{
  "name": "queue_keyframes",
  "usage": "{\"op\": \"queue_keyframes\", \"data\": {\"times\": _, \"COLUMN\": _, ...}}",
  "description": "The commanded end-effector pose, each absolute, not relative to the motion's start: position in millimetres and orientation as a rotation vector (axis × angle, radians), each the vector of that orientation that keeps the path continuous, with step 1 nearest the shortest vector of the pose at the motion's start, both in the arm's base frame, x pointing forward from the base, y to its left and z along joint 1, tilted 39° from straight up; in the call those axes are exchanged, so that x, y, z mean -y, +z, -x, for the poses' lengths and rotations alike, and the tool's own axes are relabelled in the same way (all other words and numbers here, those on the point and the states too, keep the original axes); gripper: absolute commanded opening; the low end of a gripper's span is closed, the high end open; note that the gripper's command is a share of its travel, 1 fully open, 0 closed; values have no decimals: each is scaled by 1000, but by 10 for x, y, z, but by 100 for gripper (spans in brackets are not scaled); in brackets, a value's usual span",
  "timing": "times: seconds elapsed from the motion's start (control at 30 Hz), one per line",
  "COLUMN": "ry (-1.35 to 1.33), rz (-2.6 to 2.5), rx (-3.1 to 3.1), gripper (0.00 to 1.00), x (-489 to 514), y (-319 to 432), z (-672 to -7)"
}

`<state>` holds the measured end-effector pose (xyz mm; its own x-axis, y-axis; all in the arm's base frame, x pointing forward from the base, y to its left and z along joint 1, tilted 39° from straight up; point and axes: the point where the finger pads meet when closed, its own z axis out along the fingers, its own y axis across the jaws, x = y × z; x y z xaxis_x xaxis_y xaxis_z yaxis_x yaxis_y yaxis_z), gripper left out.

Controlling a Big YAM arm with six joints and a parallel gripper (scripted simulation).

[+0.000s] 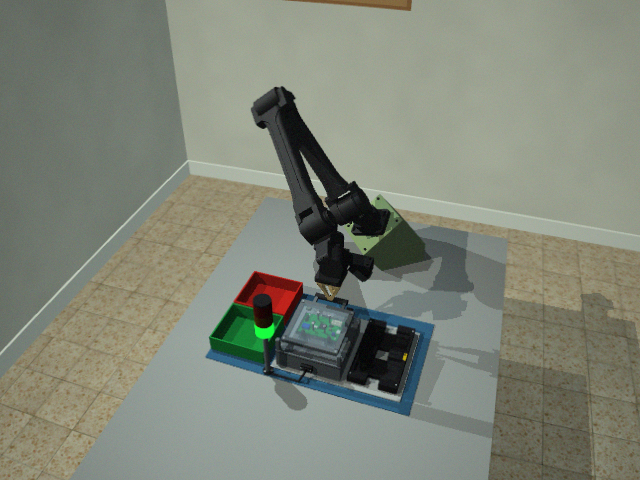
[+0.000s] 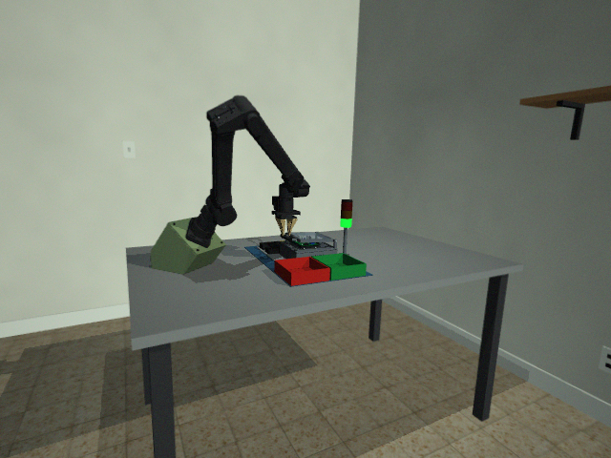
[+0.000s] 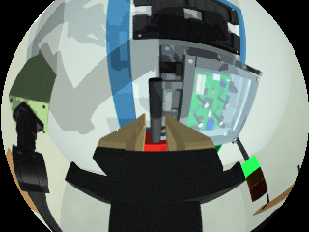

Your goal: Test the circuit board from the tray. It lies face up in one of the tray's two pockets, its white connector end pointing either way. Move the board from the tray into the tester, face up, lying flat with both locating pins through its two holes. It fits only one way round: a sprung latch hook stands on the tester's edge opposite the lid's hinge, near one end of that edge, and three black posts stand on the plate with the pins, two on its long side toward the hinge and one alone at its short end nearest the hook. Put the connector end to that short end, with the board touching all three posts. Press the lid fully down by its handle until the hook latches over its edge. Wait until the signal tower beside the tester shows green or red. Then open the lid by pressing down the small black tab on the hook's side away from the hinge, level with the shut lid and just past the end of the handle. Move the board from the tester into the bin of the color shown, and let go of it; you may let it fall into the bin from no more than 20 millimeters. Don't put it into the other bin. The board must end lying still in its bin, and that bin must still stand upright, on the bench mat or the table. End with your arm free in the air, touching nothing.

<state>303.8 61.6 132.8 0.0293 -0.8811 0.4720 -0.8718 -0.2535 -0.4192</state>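
Note:
The green circuit board [image 1: 324,325] [image 3: 212,100] lies in the tester [image 1: 310,359] under the clear lid [image 1: 302,314] [image 3: 247,87], which lies flat over it. The signal tower [image 1: 262,329] [image 2: 346,222] [image 3: 250,168] beside the tester glows green. My gripper [image 1: 327,297] [image 2: 285,231] [image 3: 155,118] points straight down at the tester's far edge, by the dark handle and hook. Its fingers stand close together with a narrow gap and hold nothing. I cannot tell whether the tips touch the tester. The green bin [image 1: 221,338] [image 2: 345,269] and the red bin [image 1: 248,286] [image 2: 296,278] stand side by side, left of the tester.
The black tray [image 1: 385,356] [image 3: 183,15] lies right of the tester with both pockets bare. All stand on a blue bench mat [image 1: 421,356] on the grey table [image 1: 206,423]. The arm's green base block [image 1: 400,248] [image 2: 175,254] stands behind.

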Motion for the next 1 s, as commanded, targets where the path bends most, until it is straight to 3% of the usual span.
{"op": "queue_keyframes", "data": {"times": 0.0, "ry": -1045, "rz": 2261, "rx": -1914, "gripper": 26, "x": -579, "y": 1248, "z": -3095}}
{"op": "queue_keyframes", "data": {"times": 0.97, "ry": -1048, "rz": 2255, "rx": -1913, "gripper": 26, "x": -526, "y": 1159, "z": -3188}}
